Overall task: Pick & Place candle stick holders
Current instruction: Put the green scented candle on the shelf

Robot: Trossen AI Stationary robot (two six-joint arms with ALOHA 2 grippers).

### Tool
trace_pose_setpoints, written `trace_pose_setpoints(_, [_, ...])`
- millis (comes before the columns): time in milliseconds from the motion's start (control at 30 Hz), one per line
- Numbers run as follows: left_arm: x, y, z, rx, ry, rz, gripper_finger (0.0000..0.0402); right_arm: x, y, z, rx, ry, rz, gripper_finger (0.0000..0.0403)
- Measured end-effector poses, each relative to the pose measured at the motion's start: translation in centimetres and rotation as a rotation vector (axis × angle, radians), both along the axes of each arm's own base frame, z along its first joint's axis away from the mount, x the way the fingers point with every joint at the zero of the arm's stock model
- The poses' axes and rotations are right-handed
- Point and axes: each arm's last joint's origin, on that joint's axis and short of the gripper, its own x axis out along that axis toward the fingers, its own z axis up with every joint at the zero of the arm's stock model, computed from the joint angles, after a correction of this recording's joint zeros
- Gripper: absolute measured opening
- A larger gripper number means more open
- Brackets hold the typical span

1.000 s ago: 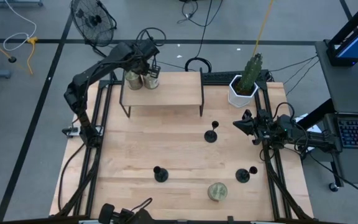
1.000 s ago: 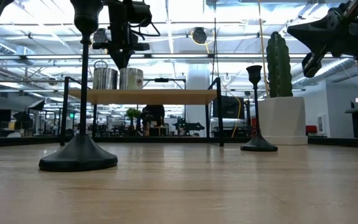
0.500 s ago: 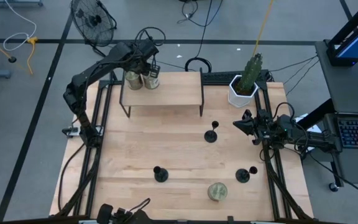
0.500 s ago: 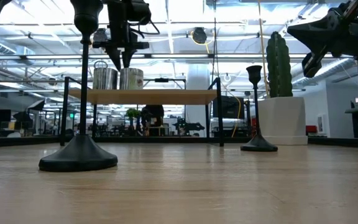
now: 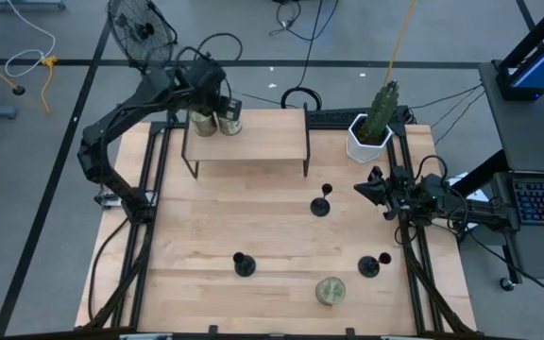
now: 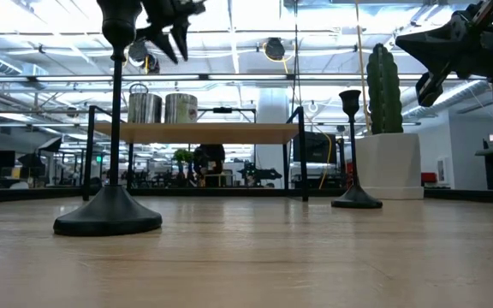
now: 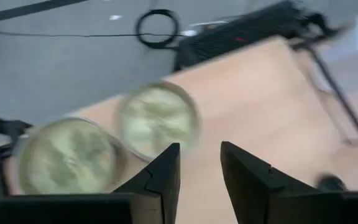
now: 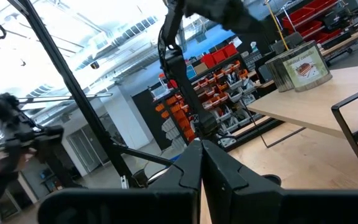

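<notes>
A grey floor crossed by dark tape lines surrounds the wooden table, with 1 floor fan behind it, and ceiling lights brighten the hall beyond.

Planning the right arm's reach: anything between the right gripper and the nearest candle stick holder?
Nothing visible. The right gripper sits at the table's right edge; the candle stick holder stands just inboard of it, with only bare tabletop between them.

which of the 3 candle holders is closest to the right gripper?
The middle candle stick holder. It sits nearest the right gripper; the holder beside the single tin is farther, and the near-left holder is farthest.
</notes>
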Motion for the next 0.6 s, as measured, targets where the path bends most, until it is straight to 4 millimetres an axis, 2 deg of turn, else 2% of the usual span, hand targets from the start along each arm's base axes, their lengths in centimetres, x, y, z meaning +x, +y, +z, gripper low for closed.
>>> trace_pose_setpoints(267, [2.3,-5.1,0.3,-0.025,-0.012,-0.248,0.0120,0.0,0.0,0.0,0.000,0.000,0.000,0.0002])
trace_pose_setpoints(467, [3.4,-8.1,0.3,0.009,0.013,-0.394,0.0120,0.0,0.0,0.0,0.000,0.000,0.000,0.0002])
trace_pose_setpoints(600, [3.9,-9.9,0.2,-0.025,-0.012,-0.402,0.0120,0.0,0.0,0.0,0.000,0.000,0.000,0.0002])
